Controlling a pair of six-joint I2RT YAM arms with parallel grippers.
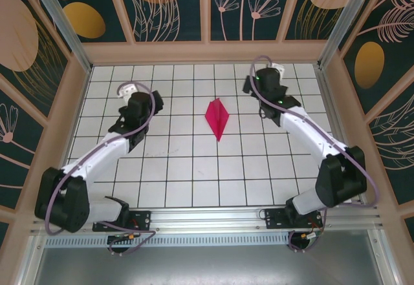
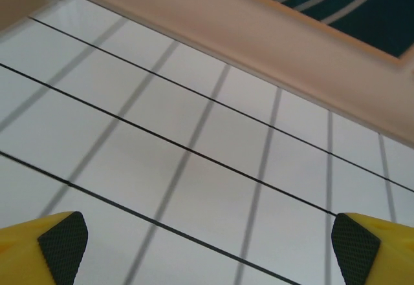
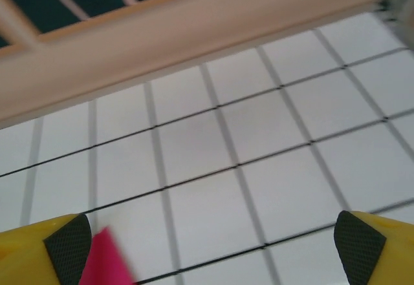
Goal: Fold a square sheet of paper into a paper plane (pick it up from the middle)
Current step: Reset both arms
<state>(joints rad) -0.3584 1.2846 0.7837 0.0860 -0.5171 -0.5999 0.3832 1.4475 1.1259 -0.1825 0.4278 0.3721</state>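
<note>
One paper plane (image 1: pixel 217 118), magenta-pink and kite-shaped, is being carried flat by the white gridded tabletop (image 1: pixel 181 162), roughly midway across its width and somewhat toward the far side. Its slimmer point is being directed toward the near edge and its shorter point toward the back wall (image 1: pixel 207 52), with a crease being shown down its length. Nothing is being held against it; it is lying free between the two arms, nearer the right arm (image 1: pixel 307 133) than the left arm (image 1: pixel 97 159).

In the right wrist view, a blurred pink corner of the plane (image 3: pixel 107 265) is being caught at the bottom edge, just beside one dark finger pad (image 3: pixel 68 246); whether the two are touching cannot be told. The right gripper (image 3: pixel 208 249) is being held wide, its yellow fingers being set at opposite lower corners of the view with bare tiles between them, and nothing is being gripped.

The left gripper (image 2: pixel 208 249) is likewise being held wide and is gripping nothing, its pads (image 2: pixel 63 246) being spread over plain tiles and black grid lines, well apart from the plane.

Beyond the tiles, the tan back wall is being seen in both wrist views, and dark teal panels (image 1: pixel 168 4) with leaf and flower patterns are being shown above it and along both sides of the tabletop.
</note>
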